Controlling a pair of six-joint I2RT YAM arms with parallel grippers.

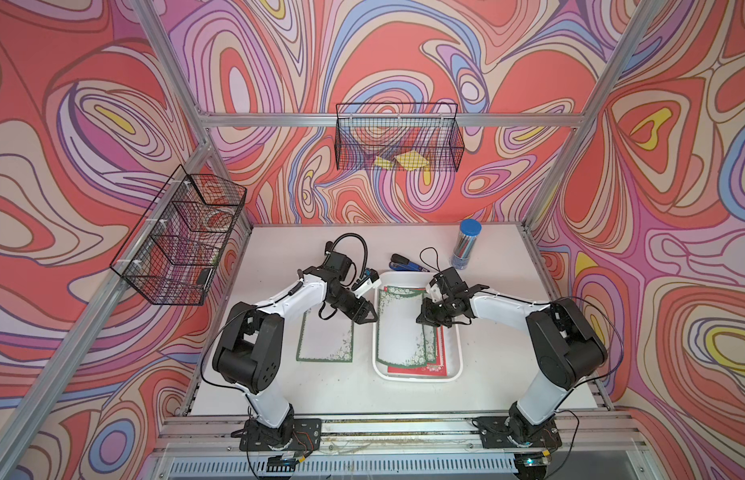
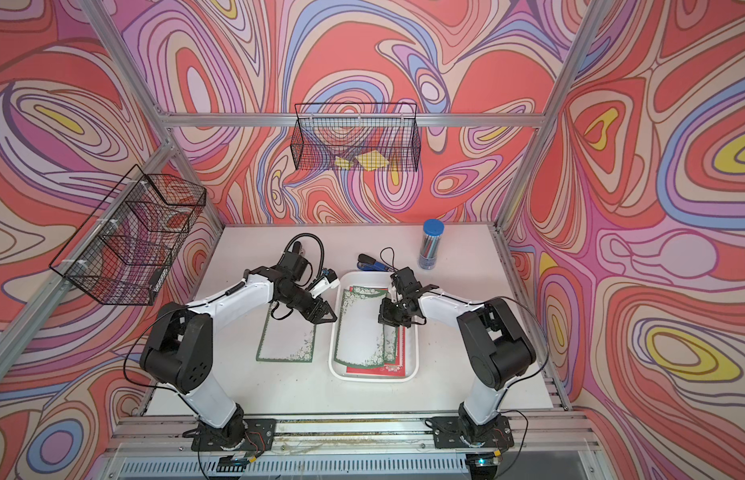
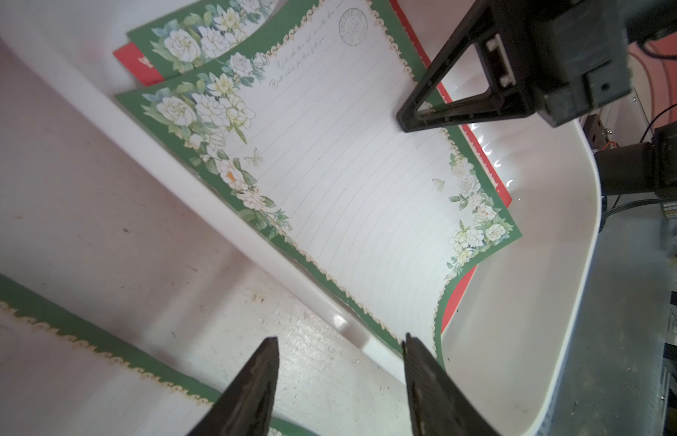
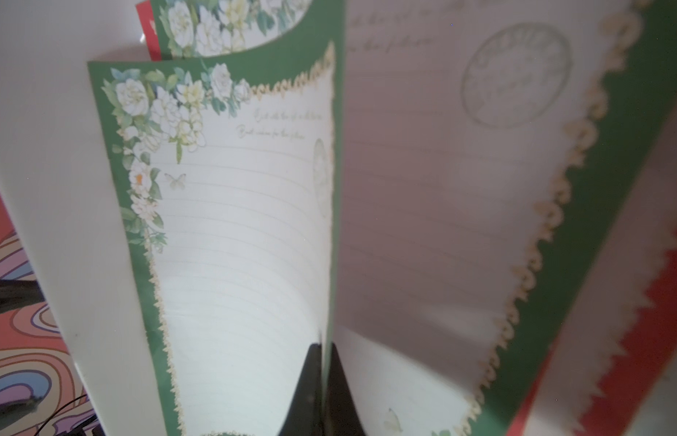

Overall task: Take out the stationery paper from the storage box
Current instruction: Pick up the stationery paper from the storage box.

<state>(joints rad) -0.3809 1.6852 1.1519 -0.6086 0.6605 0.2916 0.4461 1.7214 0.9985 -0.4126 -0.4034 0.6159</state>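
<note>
The storage box [image 1: 456,353] [image 2: 412,357] is a white tray in the middle of the table, holding stationery paper: a green-bordered sheet [image 1: 398,332] [image 2: 360,332] on top, with more green and red sheets under it. My right gripper [image 1: 425,318] [image 4: 325,339] is shut on that top sheet's [image 4: 246,245] right edge, and the sheet curls upward. Another green sheet [image 1: 325,340] [image 3: 65,377] lies flat on the table left of the box. My left gripper [image 1: 368,318] [image 3: 339,341] hangs open by the box's left rim [image 3: 578,264], holding nothing.
A blue stapler [image 1: 406,262] and a blue-lidded pen tube [image 1: 465,243] stand behind the box. A wire basket [image 1: 398,137] with yellow notes [image 1: 404,161] hangs on the back wall, and another basket [image 1: 179,241] on the left wall.
</note>
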